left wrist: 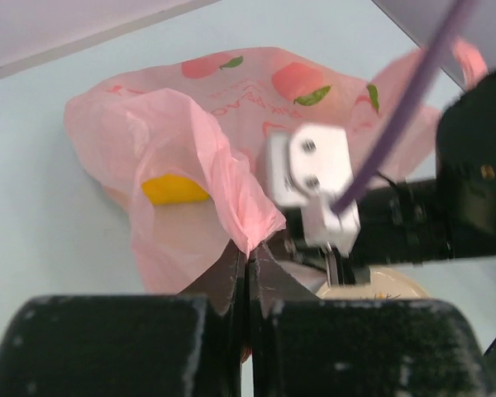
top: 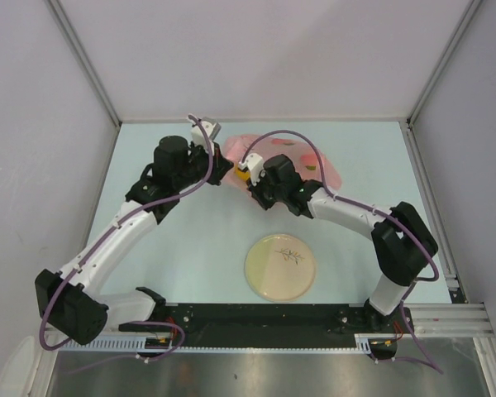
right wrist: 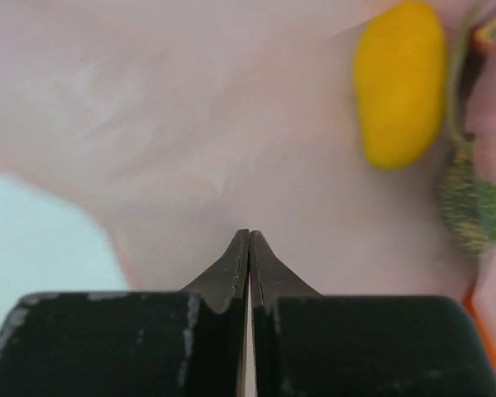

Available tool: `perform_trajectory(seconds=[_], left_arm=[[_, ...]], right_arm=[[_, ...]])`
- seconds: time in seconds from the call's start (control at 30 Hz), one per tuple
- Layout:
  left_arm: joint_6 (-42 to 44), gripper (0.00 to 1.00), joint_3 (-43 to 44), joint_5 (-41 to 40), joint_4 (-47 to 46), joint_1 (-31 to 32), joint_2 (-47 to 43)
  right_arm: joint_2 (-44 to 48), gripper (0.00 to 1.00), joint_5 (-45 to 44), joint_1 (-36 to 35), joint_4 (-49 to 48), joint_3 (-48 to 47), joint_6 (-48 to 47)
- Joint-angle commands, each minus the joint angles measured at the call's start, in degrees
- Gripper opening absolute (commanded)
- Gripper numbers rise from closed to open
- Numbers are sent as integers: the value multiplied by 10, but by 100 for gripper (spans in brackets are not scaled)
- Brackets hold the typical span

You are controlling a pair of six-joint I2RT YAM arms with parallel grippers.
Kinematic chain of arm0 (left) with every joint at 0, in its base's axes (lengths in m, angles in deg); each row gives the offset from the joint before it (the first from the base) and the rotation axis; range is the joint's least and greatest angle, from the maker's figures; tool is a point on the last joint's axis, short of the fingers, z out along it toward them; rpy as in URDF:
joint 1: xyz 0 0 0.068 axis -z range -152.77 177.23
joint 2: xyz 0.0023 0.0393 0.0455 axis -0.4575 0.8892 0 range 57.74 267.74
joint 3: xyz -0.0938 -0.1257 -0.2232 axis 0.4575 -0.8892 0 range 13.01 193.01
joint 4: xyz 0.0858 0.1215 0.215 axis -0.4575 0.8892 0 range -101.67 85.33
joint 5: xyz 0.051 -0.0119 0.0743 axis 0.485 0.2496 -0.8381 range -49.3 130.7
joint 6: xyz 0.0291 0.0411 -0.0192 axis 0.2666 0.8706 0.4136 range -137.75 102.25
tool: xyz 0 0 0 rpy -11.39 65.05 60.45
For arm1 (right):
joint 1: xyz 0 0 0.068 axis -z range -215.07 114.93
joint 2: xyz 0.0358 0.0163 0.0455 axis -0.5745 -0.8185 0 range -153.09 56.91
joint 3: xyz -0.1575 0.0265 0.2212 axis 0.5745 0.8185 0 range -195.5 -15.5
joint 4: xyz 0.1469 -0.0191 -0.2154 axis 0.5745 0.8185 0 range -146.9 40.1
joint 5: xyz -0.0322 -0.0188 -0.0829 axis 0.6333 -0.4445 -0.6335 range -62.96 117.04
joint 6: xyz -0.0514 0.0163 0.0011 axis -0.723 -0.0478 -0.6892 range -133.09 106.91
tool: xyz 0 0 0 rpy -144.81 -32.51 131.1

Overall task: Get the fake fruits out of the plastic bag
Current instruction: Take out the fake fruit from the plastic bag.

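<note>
**Bag at far centre, both grippers at its near-left edge**

Pale blue-green table sits inside grey walls. The plastic bag lies at far centre. In the top view, its left half is hidden by the two wrists.

1. Left gripper: clenched. A pointed fold of the pink film runs down between its fingertips and is pinched there.
2. Right gripper: fingers pressed together, tips against the bag wall. Whether any film is caught between them cannot be made out.
3. Contents: the yellow oblong fruit lies inside the bag, seen through the opening. To its right, a grey-green netted melon with its stem is cut off by the picture edge. Orange slivers at that edge are too partial to identify.
4. The other fruits are not distinguishable behind the film. Peach shapes on the bag's far side are printed markings.
5. A cream plate stands on the near table, well apart from the bag.
</note>
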Motion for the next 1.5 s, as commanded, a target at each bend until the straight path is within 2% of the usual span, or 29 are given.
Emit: perform_trajectory(seconds=[0.0,0.13,0.17,0.37,0.53,0.57,0.7,1.3,1.33,1.37,1.43,1.47], left_arm=[[-33,1,32,-10,12,-19,-17],[-5,8,15,16,25,-20,-29],[-3,8,3,17,26,-20,-30],[11,4,-5,45,48,-20,-30],[-18,5,-6,60,47,-20,-31],[-23,4,-7,60,45,-20,-31],[-36,5,-6,63,35,-20,-28],[-33,5,13,71,33,-20,-3],[-31,5,14,68,33,-20,-2],[-29,5,18,67,37,-19,-1],[-26,5,20,67,37,-21,4],[-26,5,20,67,34,-20,5]], right_arm=[[3,3,5,-13,-25,1,22],[-22,5,-48,-10,-112,-12,-1],[-40,9,-55,-7,-119,-23,-2],[-115,16,-70,10,-137,-121,2],[-189,36,-117,18,-129,-206,5],[-197,42,-120,20,-126,-219,6],[-226,52,-143,24,-126,-252,9],[-339,49,-228,36,-171,-345,-15],[-346,47,-227,37,-177,-352,-16],[-351,40,-228,38,-180,-356,-20],[-361,34,-233,39,-194,-363,-32],[-364,28,-237,39,-200,-365,-38]])
